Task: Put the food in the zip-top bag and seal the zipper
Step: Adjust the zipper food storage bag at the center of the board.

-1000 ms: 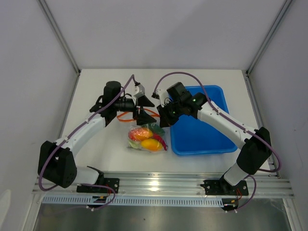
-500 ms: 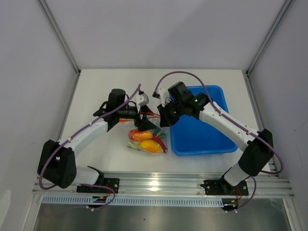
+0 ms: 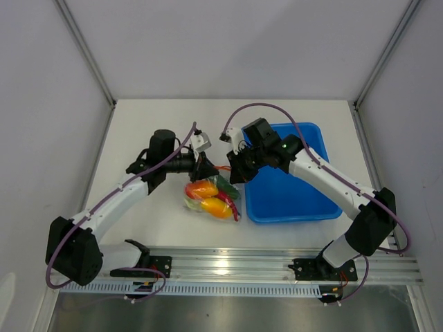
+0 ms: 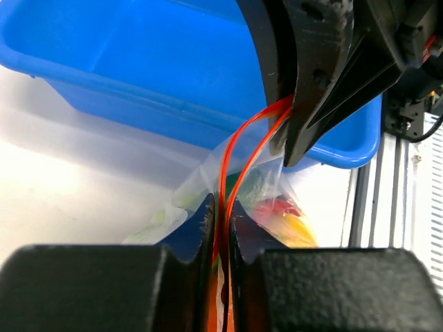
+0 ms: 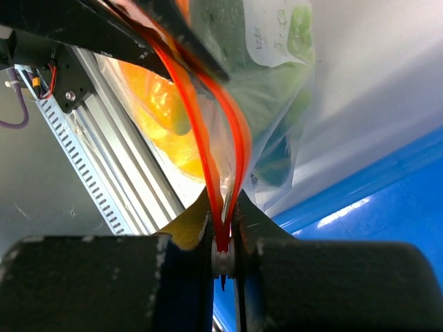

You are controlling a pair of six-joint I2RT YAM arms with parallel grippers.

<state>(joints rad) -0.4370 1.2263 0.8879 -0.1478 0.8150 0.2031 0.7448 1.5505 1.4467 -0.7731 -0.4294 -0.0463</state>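
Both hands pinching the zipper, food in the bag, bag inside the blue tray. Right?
No: the bag is outside the blue tray, to its left, per the top external view. The left hand and right hand do pinch the zipper, food inside.

Left end effector (image 3: 207, 169) closed on zipper (image 4: 239, 149), near right end effector (image 3: 232, 170); zipper span between them short.

White table (image 3: 138, 124) w/ blue tray (image 3: 291, 217) on R, zip-top bag (image 3: 210, 198) beside.
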